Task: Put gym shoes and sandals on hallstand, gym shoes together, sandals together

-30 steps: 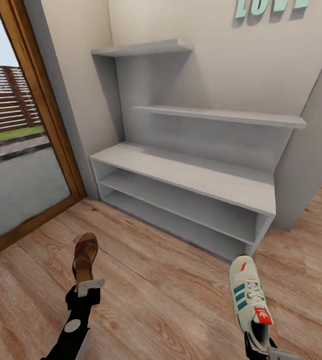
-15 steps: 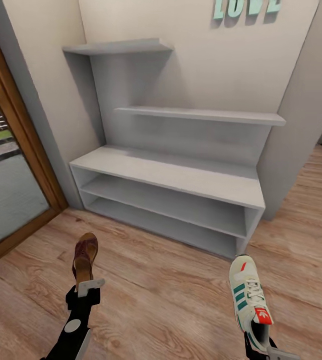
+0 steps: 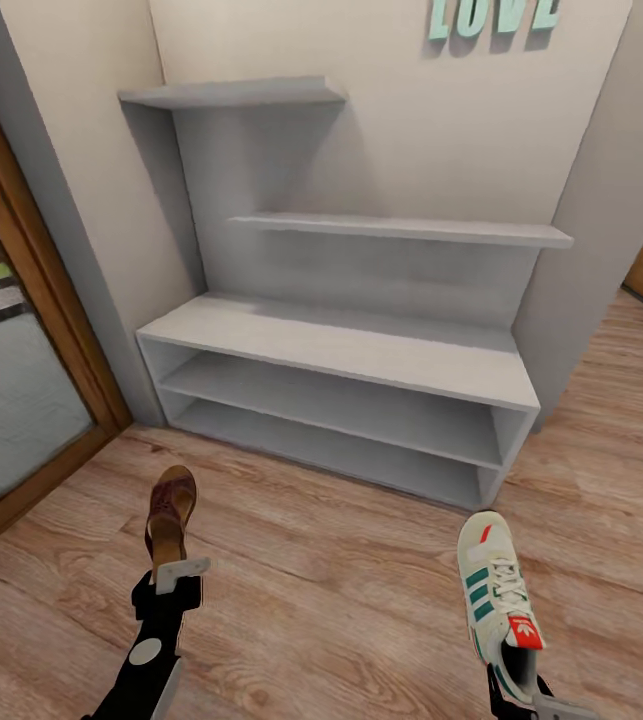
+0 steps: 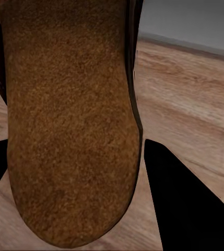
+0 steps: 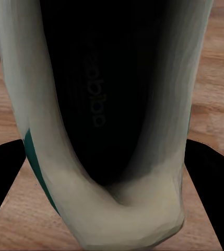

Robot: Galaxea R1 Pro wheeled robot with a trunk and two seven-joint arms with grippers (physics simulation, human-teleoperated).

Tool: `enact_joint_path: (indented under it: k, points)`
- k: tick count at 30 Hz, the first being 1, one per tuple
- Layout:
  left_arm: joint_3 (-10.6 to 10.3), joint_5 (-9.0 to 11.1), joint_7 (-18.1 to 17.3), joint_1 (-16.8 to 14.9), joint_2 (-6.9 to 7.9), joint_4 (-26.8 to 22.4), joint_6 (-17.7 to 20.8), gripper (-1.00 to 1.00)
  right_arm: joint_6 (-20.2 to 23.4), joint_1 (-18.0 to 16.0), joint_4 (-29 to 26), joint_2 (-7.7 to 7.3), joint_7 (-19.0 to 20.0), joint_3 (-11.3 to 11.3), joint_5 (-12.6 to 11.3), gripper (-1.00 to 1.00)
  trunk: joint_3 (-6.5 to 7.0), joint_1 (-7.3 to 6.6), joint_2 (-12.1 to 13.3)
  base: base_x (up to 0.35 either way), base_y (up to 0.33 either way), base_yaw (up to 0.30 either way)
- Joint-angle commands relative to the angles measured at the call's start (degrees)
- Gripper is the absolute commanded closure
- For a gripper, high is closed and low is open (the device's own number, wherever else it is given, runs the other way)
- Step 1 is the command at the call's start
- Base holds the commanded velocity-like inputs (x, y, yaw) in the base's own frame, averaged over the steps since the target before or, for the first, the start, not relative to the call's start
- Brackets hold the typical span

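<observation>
Head view: "LOVE" [image 3: 491, 15] on wall; left gripper [image 3: 173, 573] grasps sandal [image 3: 169, 515], right gripper [image 3: 526, 695] gym shoe [image 3: 496, 590].

Matt grey hallstand [image 3: 361, 345], wood-grain floor [image 3: 341, 590], suede-rough sandal [image 4: 70, 120] footbed, smooth white leather-like gym shoe [image 3: 496, 585].

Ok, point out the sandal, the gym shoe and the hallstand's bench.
sandal [image 3: 169, 515]: head view, on its patterned strap and tan footbed.
gym shoe [image 3: 496, 585]: head view, on its white laces.
hallstand bench [image 3: 341, 345]: head view, on the bare grey bench top.
</observation>
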Motion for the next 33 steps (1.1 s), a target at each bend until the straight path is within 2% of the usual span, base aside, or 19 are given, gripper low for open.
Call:
enact_joint_path:
  k: [1, 15, 33]
  points:
    - [0.1, -0.5, 0.1, 0.0, -0.05, 0.0, 0.0, 1.0, -0.2, 0.0, 0.0, 0.01, 0.0, -0.1, 0.1, 1.0, -0.04, -0.01, 0.0, 0.0, 0.305, -0.001]
    - [0.1, -0.5, 0.1, 0.0, -0.05, 0.0, 0.0, 1.0, -0.1, 0.0, 0.0, 0.01, 0.0, -0.1, 0.1, 1.0, -0.04, -0.01, 0.0, 0.039, 0.312, 0.0]
    - [0.1, -0.5, 0.1, 0.0, -0.03, 0.0, 0.0, 1.0, -0.2, 0.0, 0.0, -0.06, 0.0, -0.1, 0.0, 1.0, -0.04, -0.01, 0.0, 0.214, 0.29, 0.0]
